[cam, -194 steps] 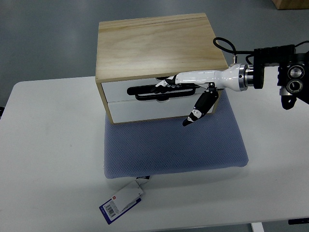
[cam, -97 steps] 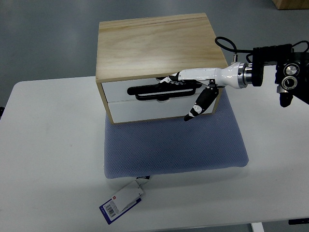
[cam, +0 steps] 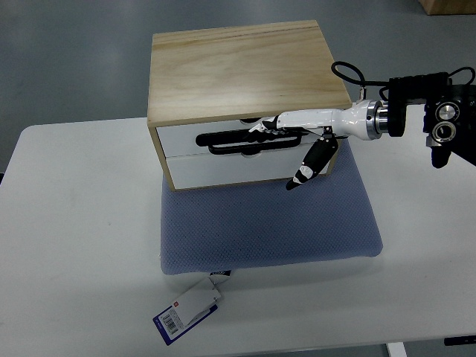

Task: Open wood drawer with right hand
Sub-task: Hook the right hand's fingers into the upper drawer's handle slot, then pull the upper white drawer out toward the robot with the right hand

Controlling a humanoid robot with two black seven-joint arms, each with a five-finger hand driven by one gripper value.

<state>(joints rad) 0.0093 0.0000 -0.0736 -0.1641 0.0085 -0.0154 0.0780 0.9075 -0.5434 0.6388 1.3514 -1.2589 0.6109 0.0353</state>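
A light wood box point(cam: 238, 67) stands at the back of a blue-grey cushion point(cam: 268, 223). Its front carries a white drawer point(cam: 223, 137) above a second white panel, with a long black handle point(cam: 223, 143) running across the drawer. My right hand point(cam: 281, 140) reaches in from the right on a white forearm. Its fingers point(cam: 265, 128) are curled over the top of the handle near its right half. The thumb point(cam: 309, 169) hangs down in front of the lower panel, off the handle. The drawer front sits flush with the box. The left arm does not show.
The cushion lies on a white table point(cam: 74, 245). A white and blue label tag point(cam: 186, 309) trails from the cushion's front edge. The robot's black wrist and camera housing point(cam: 439, 119) sit at the right edge, with a black cable looping above the forearm.
The fingers slid a little to the right along the handle and settled over it. The thumb shifted slightly right. The drawer has not visibly moved.
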